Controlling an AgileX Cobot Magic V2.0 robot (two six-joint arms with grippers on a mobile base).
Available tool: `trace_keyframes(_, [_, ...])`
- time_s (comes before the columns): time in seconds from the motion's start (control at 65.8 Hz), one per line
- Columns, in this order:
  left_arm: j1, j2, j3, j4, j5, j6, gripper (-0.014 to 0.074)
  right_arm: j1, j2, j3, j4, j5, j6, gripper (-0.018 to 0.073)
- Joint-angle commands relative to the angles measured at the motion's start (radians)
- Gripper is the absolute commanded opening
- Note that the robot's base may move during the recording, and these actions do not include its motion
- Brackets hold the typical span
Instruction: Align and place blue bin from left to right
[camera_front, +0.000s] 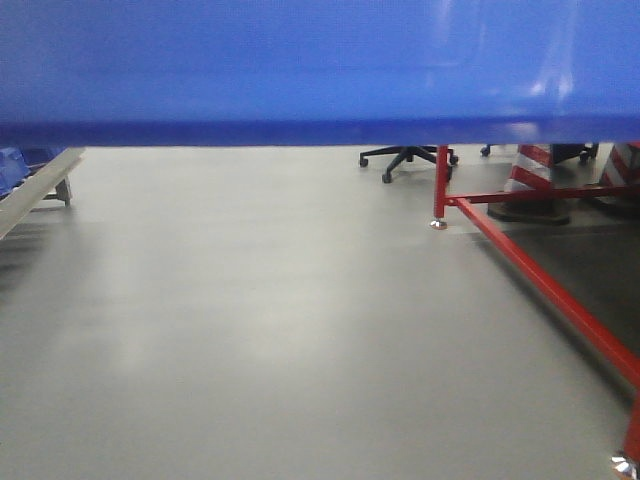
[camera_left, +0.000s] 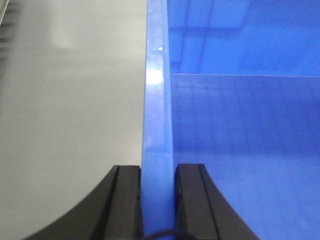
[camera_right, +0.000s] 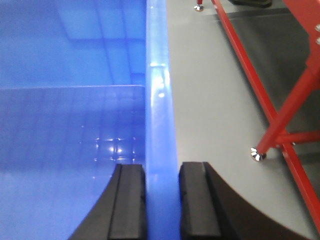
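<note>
The blue bin (camera_front: 300, 70) fills the top of the front view, its underside hanging above the grey floor. In the left wrist view my left gripper (camera_left: 157, 172) is shut on the bin's left rim (camera_left: 156, 100), one black finger outside and one inside the wall. Over in the right wrist view my right gripper (camera_right: 161, 170) is shut on the right rim (camera_right: 160, 100) the same way. The bin's smooth inside (camera_right: 65, 125) shows empty in both wrist views. Neither gripper appears in the front view.
A red metal frame (camera_front: 540, 270) with silver feet stands on the floor at the right, close to the bin's right side (camera_right: 280, 120). Striped cones (camera_front: 530, 170) and an office chair base (camera_front: 405, 158) are behind it. A low rack (camera_front: 40, 185) sits far left.
</note>
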Motion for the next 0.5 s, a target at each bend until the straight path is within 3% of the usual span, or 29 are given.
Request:
trace_keyframes(0.0, [-0.012,-0.002,-0.011,-0.009,-0.164,-0.006,-0.0111,0.009,-0.002,-0.010,-0.022,-0.231,0.005,-0.0079])
trace_keyframes(0.486, [-0.012,-0.002,-0.011,-0.009,-0.164,-0.006,-0.0111,0.009,-0.002,-0.010,-0.022,-0.231,0.005,-0.0079])
